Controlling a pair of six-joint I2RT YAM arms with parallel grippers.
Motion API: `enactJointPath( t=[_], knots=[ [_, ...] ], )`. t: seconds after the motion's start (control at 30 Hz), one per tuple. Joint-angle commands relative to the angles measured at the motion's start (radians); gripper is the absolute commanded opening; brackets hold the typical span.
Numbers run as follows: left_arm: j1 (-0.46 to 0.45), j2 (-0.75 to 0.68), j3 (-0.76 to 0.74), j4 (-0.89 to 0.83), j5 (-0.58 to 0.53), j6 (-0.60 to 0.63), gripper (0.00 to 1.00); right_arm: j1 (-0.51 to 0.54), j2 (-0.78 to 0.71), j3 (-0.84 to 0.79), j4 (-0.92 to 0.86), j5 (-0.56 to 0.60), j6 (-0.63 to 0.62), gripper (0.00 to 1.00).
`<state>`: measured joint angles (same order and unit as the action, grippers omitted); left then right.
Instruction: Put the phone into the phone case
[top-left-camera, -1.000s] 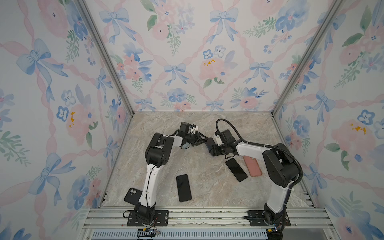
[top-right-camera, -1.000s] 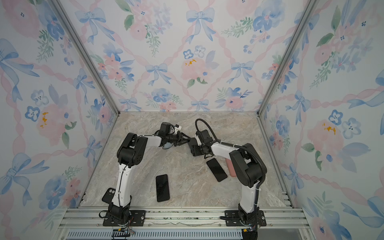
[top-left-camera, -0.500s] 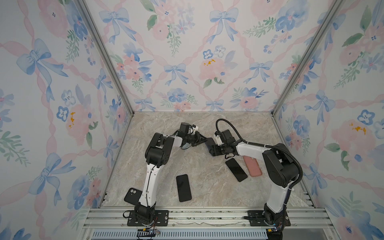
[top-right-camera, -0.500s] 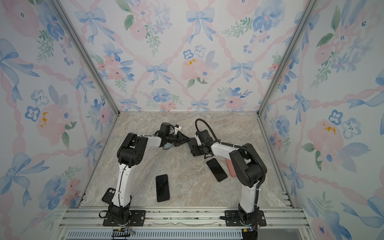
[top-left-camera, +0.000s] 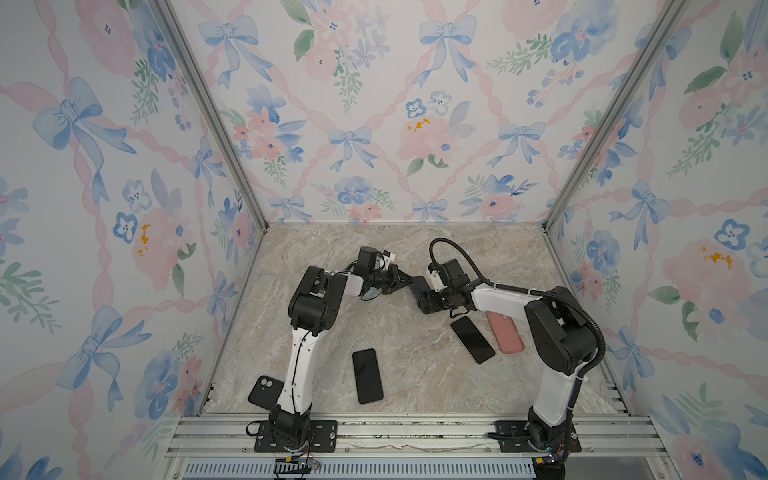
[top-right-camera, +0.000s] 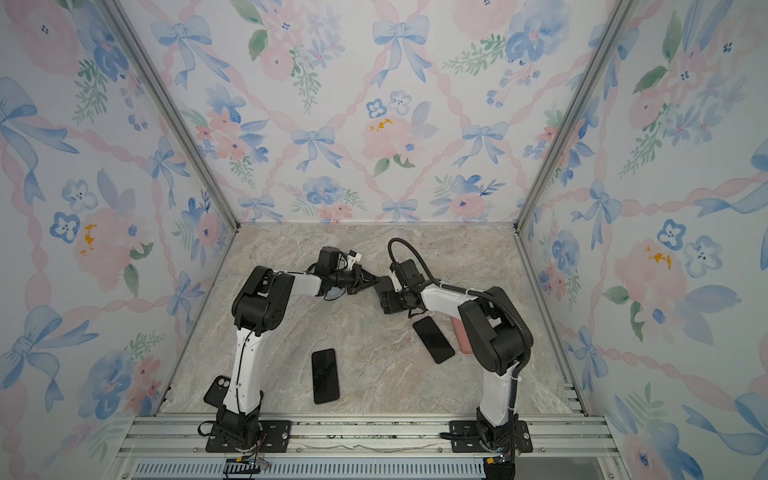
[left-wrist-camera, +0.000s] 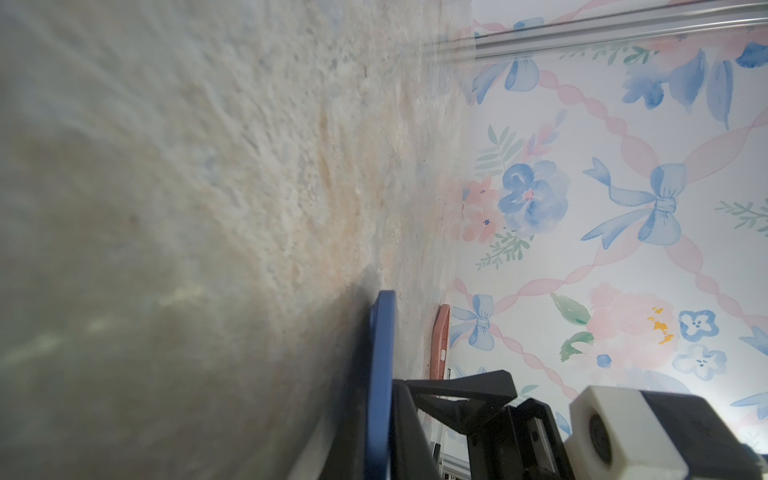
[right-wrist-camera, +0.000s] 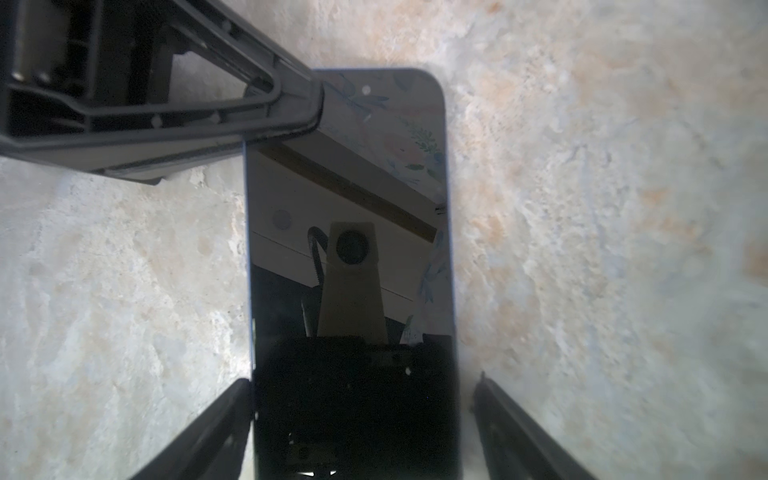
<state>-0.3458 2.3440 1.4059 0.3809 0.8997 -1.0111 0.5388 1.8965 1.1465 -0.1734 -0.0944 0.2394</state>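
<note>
Our left gripper (right-wrist-camera: 291, 120) clamped on the far end of the blue-cased phone (right-wrist-camera: 353, 257), which lies flat mid-counter (top-left-camera: 415, 353) toward the back edge, our right gripper (right-wrist-camera: 361, 415) spread wide astride its near end, fingers (right-wrist-camera: 216, 419) beside it.

In both top views the blue-edged phone (top-left-camera: 417, 283) between the two grippers is mostly covered by them, and the left arm's base hides part of the black case (top-left-camera: 262, 391) at the front left. In a top view the right arm covers most of the pink case (top-right-camera: 460, 336). The right wrist view cuts off the phone's near end and both right fingers (right-wrist-camera: 199, 436); the left wrist view blurs the table (left-wrist-camera: 166, 208).
</note>
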Motion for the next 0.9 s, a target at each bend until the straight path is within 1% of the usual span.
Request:
enactJointPath(
  t=[0.0, 0.03, 0.07, 0.17, 0.37, 0.47, 0.57, 0.67, 0.77, 0.8, 0.87],
  knots=[
    [0.010, 0.000, -0.040, -0.042, -0.021, 0.014, 0.10, 0.007, -0.034, 0.005, -0.063, 0.043, -0.003, 0.93],
    [0.009, -0.005, -0.044, -0.038, -0.022, 0.014, 0.10, 0.006, -0.044, 0.007, -0.066, 0.044, 0.002, 0.96],
    [0.009, -0.010, -0.047, -0.036, -0.023, 0.013, 0.10, 0.007, -0.055, 0.006, -0.067, 0.044, 0.007, 0.96],
    [0.009, -0.032, -0.067, -0.008, -0.022, -0.001, 0.07, 0.008, -0.101, -0.002, -0.065, 0.045, 0.040, 0.94],
    [0.014, -0.083, -0.122, 0.123, -0.019, -0.098, 0.00, 0.005, -0.213, -0.028, -0.075, 0.051, 0.160, 0.91],
    [0.020, -0.113, -0.151, 0.195, -0.021, -0.160, 0.00, 0.003, -0.292, -0.067, -0.062, 0.052, 0.242, 0.89],
    [0.032, -0.148, -0.191, 0.281, -0.035, -0.228, 0.00, 0.003, -0.371, -0.124, -0.001, 0.021, 0.343, 0.89],
    [0.044, -0.184, -0.235, 0.371, -0.051, -0.297, 0.00, -0.003, -0.438, -0.174, 0.037, 0.011, 0.495, 0.87],
    [0.060, -0.217, -0.282, 0.461, -0.075, -0.366, 0.00, -0.005, -0.532, -0.300, 0.206, -0.013, 0.677, 0.85],
    [0.062, -0.225, -0.298, 0.498, -0.081, -0.392, 0.00, -0.009, -0.553, -0.338, 0.274, -0.028, 0.728, 0.84],
    [0.063, -0.239, -0.319, 0.556, -0.093, -0.433, 0.00, -0.019, -0.570, -0.379, 0.349, -0.058, 0.818, 0.84]
  ],
)
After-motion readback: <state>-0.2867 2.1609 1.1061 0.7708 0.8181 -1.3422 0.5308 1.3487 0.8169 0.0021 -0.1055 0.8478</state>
